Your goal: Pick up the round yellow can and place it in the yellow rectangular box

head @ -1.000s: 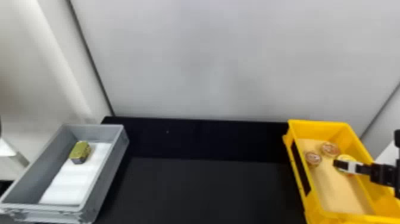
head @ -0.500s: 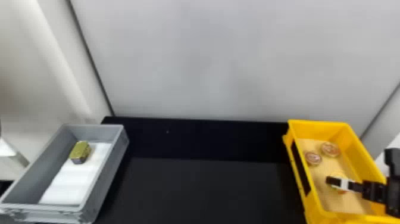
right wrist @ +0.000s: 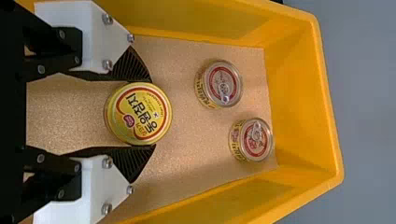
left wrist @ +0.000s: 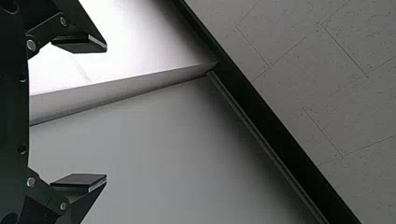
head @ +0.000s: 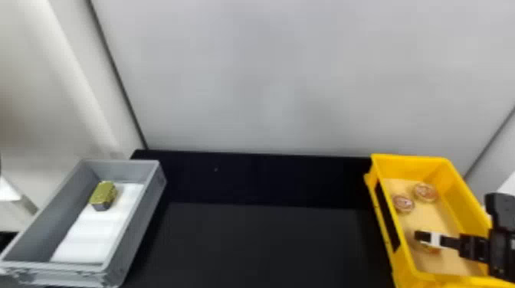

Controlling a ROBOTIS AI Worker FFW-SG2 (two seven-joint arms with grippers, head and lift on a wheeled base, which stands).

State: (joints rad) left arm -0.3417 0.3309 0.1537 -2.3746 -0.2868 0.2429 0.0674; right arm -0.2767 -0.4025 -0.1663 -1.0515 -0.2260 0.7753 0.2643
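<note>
Your right gripper (head: 424, 236) is letting go of the round yellow can (right wrist: 140, 113) in the yellow box (head: 410, 165). Your left gripper (left wrist: 106, 112) is spread.

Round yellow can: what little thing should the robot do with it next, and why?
I'd probably finish letting go of the round yellow can and lift the right gripper clear: the gripper is already opening, and the can is already inside the yellow box, apart from the other two cans.
</note>
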